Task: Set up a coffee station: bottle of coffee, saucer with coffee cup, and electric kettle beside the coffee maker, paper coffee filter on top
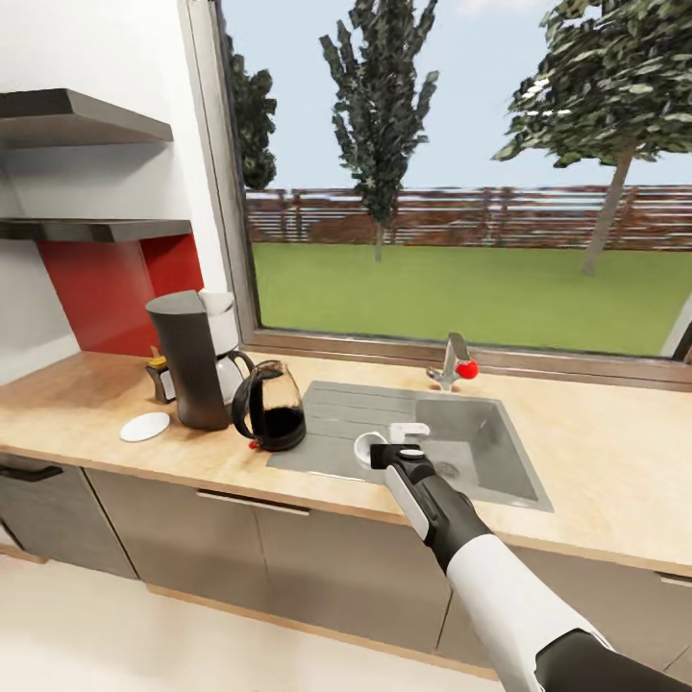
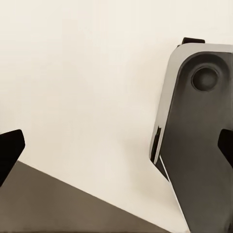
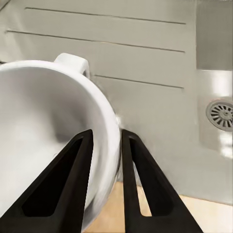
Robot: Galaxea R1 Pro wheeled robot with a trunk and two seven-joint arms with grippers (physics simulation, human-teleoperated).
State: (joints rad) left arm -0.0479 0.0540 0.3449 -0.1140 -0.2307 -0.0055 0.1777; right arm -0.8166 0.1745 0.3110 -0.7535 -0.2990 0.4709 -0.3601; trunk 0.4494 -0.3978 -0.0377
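Right gripper [image 3: 104, 160] fingers pinching the coffee cup [image 3: 48, 131] by its rim over the sink [image 1: 481, 452] drainboard — likely headed for the saucer [image 1: 145, 426] on the bench beside the coffee maker [image 1: 197, 360] — left fingers spread, holding nothing.

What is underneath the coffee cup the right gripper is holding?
Under the coffee cup, pinched by its rim in the right gripper, lies the sink's ribbed drainboard, near the wooden counter edge. The spot directly beneath the cup is hidden by it.
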